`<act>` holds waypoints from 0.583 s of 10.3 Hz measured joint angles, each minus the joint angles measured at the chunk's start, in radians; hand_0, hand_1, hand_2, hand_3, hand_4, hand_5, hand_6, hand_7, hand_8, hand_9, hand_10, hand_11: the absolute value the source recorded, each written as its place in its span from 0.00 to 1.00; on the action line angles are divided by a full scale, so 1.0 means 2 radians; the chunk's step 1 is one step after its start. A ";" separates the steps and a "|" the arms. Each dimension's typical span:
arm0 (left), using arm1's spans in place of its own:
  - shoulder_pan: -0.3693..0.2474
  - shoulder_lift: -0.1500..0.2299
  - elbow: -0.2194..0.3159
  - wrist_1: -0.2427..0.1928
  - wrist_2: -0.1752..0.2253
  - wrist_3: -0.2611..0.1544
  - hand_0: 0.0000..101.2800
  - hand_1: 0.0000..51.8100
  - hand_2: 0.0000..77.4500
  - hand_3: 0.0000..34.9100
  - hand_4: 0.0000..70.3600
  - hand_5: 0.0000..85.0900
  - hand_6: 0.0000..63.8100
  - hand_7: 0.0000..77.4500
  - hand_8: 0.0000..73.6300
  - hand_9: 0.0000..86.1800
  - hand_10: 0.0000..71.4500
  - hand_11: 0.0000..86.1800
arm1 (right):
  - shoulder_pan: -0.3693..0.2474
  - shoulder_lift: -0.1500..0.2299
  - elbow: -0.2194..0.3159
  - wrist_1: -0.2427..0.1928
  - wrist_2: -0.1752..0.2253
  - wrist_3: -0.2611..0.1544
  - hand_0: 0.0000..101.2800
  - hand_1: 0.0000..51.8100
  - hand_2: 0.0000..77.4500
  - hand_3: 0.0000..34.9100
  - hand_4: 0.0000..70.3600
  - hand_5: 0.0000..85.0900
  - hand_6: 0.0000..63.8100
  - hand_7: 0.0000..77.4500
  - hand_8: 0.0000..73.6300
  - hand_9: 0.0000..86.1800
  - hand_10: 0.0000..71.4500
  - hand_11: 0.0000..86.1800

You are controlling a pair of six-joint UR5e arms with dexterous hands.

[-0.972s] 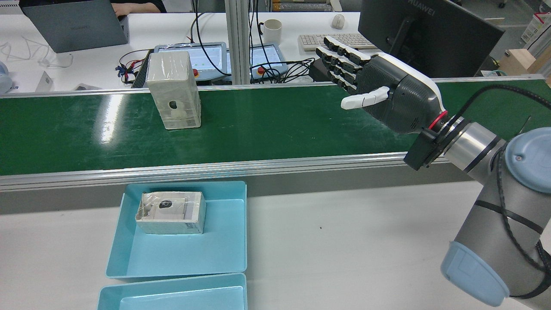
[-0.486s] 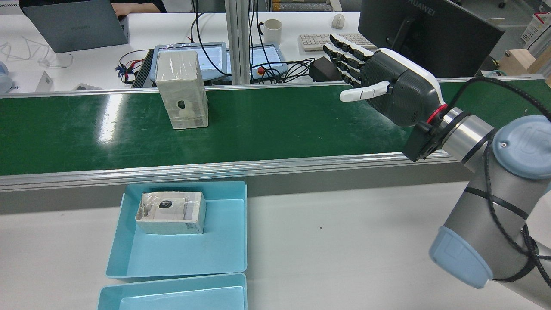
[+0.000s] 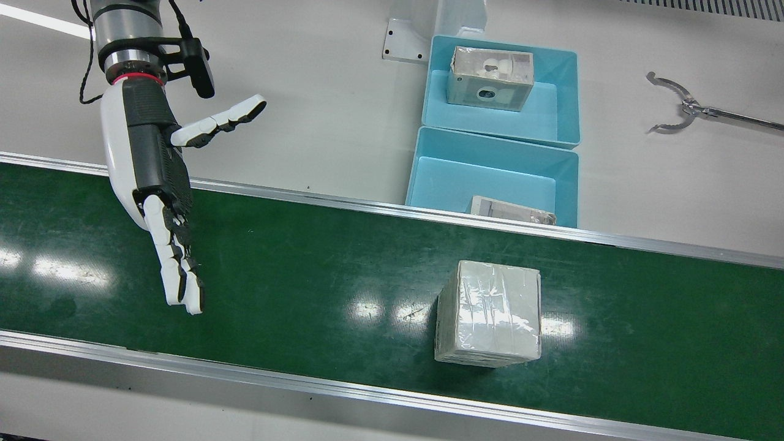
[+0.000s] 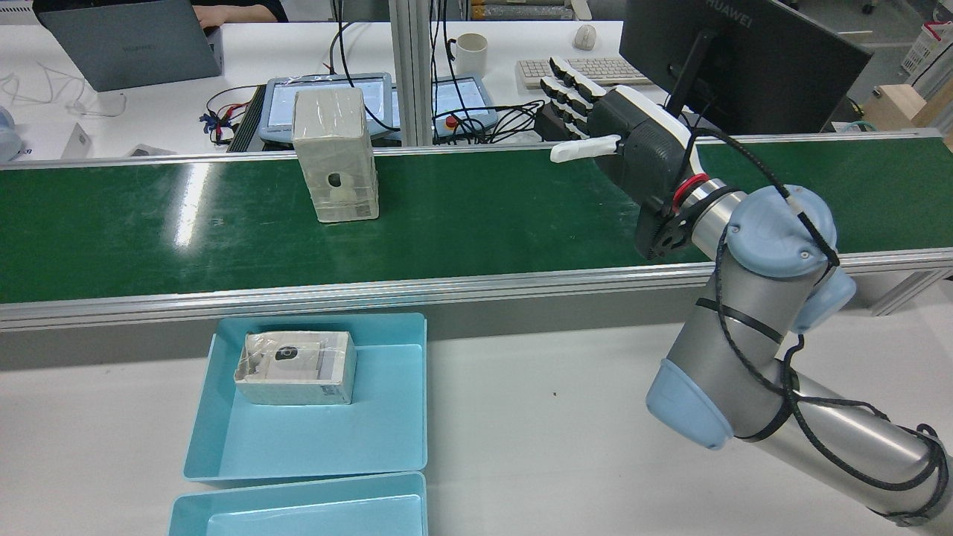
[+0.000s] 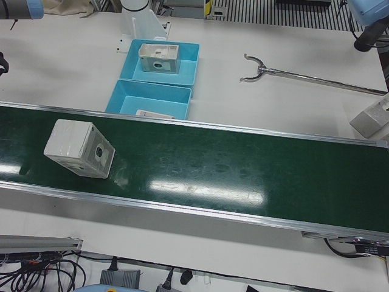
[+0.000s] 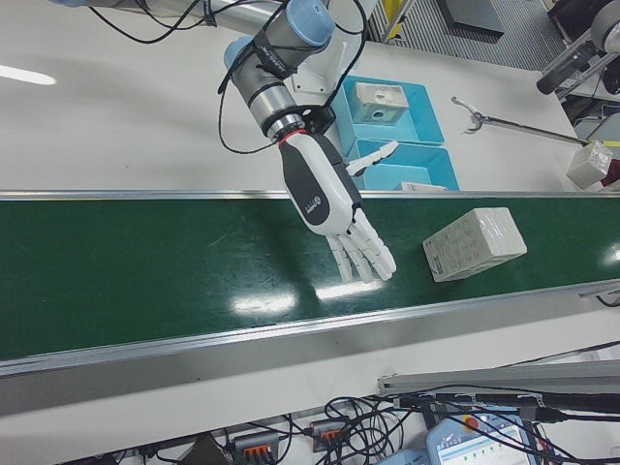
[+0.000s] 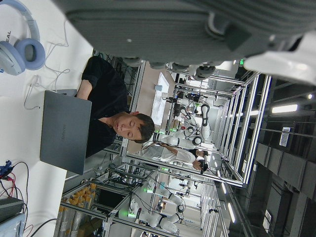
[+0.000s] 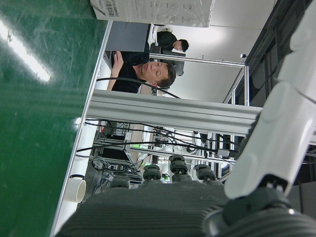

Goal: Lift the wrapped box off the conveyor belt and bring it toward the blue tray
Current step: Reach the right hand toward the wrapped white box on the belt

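We see our right hand spread wide and empty over the belt, well apart from the upright box; next we judge it must close around it.

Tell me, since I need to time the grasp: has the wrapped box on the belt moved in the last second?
Yes. In the rear view the wrapped box has shifted right along the conveyor belt, nearer the grey post behind it.

White desk with laptop, mug, keyboard, monitor.
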 joint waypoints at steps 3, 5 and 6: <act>0.000 0.000 0.000 0.000 0.000 0.000 0.00 0.00 0.01 0.00 0.00 0.01 0.00 0.00 0.00 0.00 0.00 0.00 | -0.015 0.026 -0.044 0.043 0.019 0.000 0.38 0.12 0.02 0.00 0.00 0.01 0.00 0.00 0.07 0.02 0.00 0.01; 0.000 0.000 0.000 0.000 0.000 0.000 0.00 0.00 0.01 0.00 0.00 0.01 0.00 0.00 0.00 0.00 0.00 0.00 | -0.017 0.051 -0.073 0.053 0.022 0.000 0.38 0.13 0.02 0.00 0.00 0.01 0.00 0.00 0.04 0.04 0.00 0.01; 0.000 0.000 0.000 0.000 0.000 0.000 0.00 0.00 0.01 0.00 0.00 0.01 0.00 0.00 0.00 0.00 0.00 0.00 | -0.017 0.059 -0.081 0.056 0.022 -0.001 0.40 0.17 0.08 0.00 0.00 0.01 0.00 0.00 0.03 0.04 0.00 0.01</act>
